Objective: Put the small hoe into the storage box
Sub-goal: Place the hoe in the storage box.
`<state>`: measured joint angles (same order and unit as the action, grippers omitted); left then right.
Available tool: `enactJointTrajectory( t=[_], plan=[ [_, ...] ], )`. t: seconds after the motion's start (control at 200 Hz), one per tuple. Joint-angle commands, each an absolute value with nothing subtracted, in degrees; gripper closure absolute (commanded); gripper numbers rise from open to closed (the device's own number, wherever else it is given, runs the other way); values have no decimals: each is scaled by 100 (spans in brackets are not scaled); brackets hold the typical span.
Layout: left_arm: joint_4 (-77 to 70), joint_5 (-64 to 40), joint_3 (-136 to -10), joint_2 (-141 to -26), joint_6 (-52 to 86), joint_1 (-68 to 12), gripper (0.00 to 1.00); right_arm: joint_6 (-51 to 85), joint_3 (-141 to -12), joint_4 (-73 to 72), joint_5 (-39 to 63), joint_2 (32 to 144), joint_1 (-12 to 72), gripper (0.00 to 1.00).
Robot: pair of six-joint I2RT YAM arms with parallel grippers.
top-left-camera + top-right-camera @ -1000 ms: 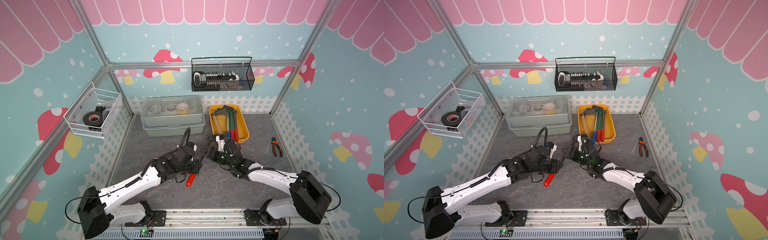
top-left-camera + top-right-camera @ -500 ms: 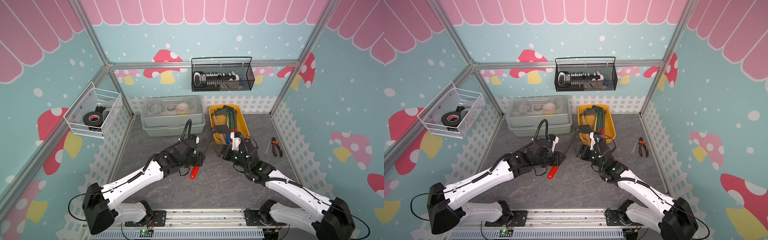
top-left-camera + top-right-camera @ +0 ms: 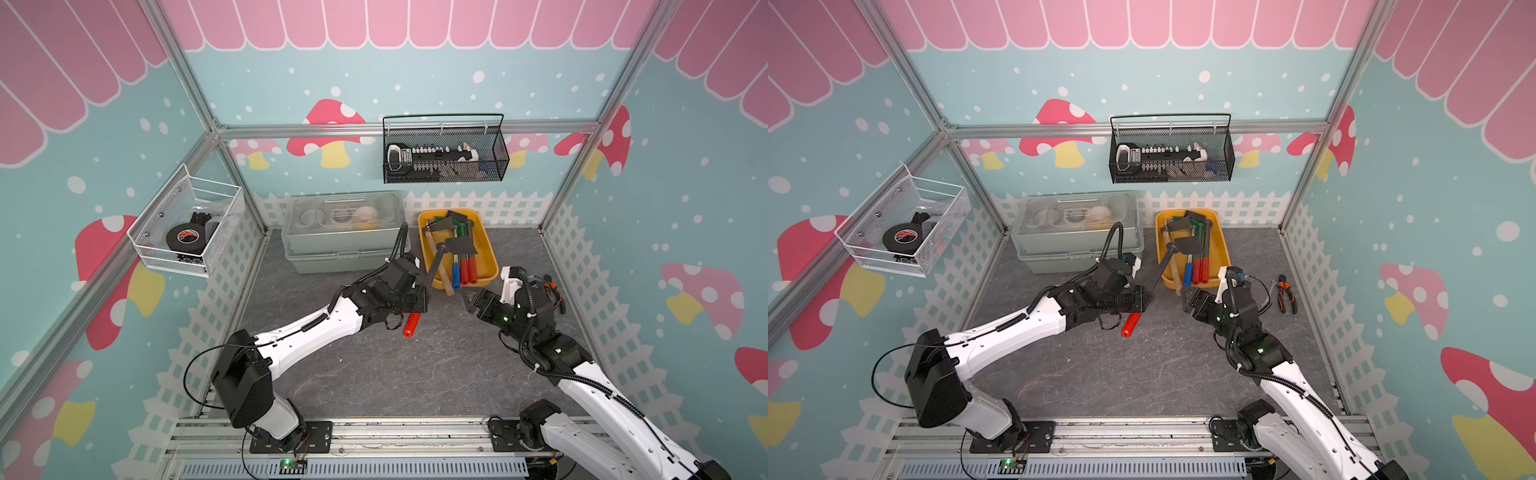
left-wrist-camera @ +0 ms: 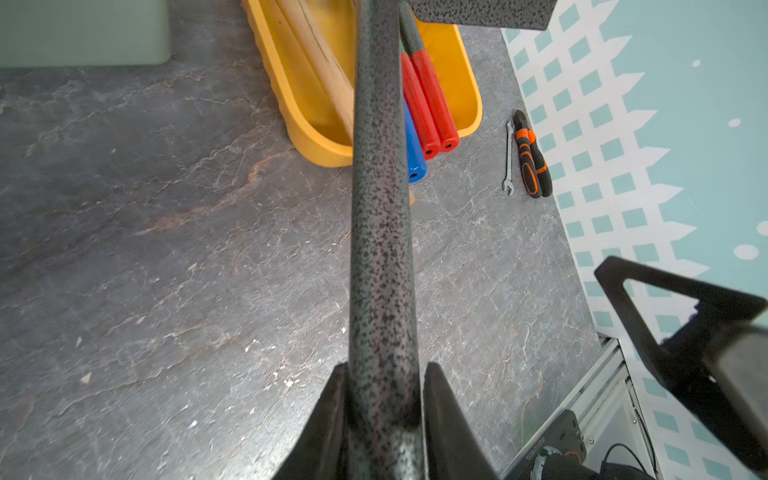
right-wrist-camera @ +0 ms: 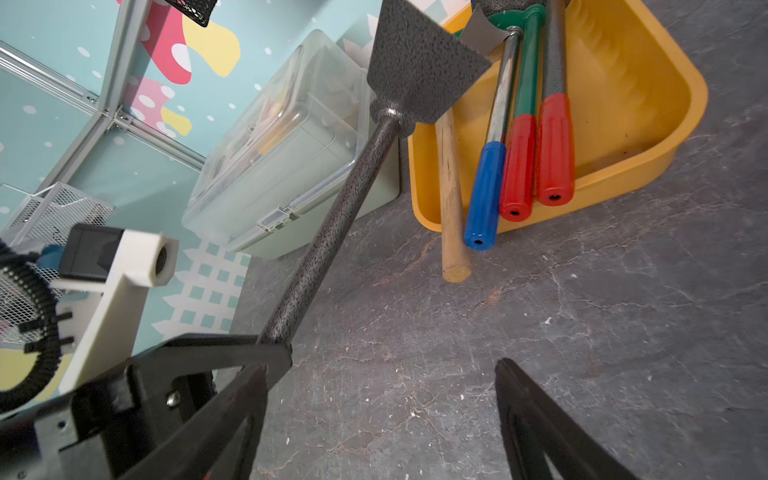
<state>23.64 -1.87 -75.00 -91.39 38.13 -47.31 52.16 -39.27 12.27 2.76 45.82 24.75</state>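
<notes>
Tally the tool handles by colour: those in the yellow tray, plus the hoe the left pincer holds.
Red: 3 (two red grips in the yellow tray, one on the small hoe in the left pincer)
Blue grip: 1
Wooden handle: 1
Total: 5
</notes>
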Motion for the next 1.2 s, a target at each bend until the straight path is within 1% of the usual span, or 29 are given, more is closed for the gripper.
enactJointTrajectory(
  t=[0.0, 0.265, 0.675, 1.196],
  plan=[
    [1595, -252, -8013, -9395, 3613, -4629, 100, 5063, -3867, 1718, 212, 4387, 2365, 15],
    [1489, -410, -9032, -10420, 3695, -4450, 100, 5037, -3810, 1927, 257, 4174, 2250, 14],
    [1426, -466, -10392, -11905, 3887, -4259, 100, 4966, -3858, 1986, 348, 4267, 2083, 14],
    [1293, -450, -11555, -13100, 4222, -4081, 100, 4948, -3806, 1960, 544, 4280, 1982, 14]
  ],
)
